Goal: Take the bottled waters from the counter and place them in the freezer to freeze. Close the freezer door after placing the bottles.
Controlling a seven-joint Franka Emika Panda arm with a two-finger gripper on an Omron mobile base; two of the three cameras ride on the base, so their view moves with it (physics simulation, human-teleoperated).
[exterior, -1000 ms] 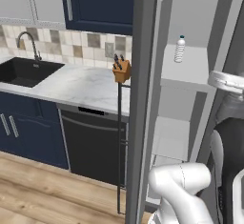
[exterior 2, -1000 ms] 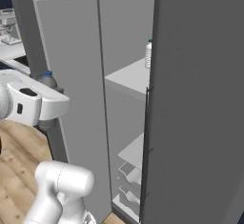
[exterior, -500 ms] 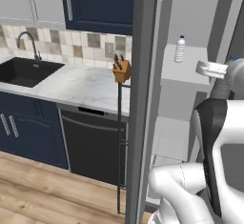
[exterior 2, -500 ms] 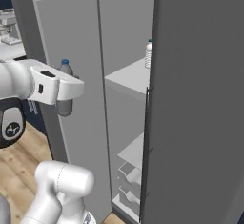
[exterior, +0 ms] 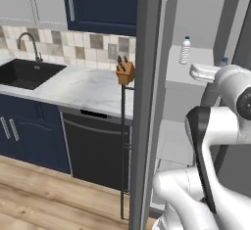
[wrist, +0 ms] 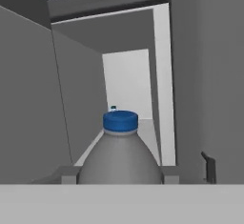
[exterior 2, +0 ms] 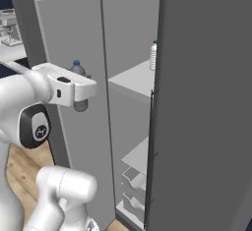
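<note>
You are in the carrying step, with the second bottle (exterior 2: pixel 78 85) clamped in the gripper (exterior 2: pixel 80 91); the jaws are closed on its body, and the hand view shows its blue cap (wrist: pixel 120 121) dead ahead, pointing into the open freezer (exterior 2: pixel 133 127); the first bottle (exterior: pixel 185 51) already stands upright on the upper shelf (exterior: pixel 188 72), about halfway back; the held bottle hangs in front of the door opening, not yet over that shelf; the freezer door (exterior: pixel 159 102) stands wide open, edge-on beside the counter (exterior: pixel 83 87); I judge your next move is to push forward over the shelf's front edge, set the bottle down upright clear of the first one, release, back out, then swing the door shut.
</note>
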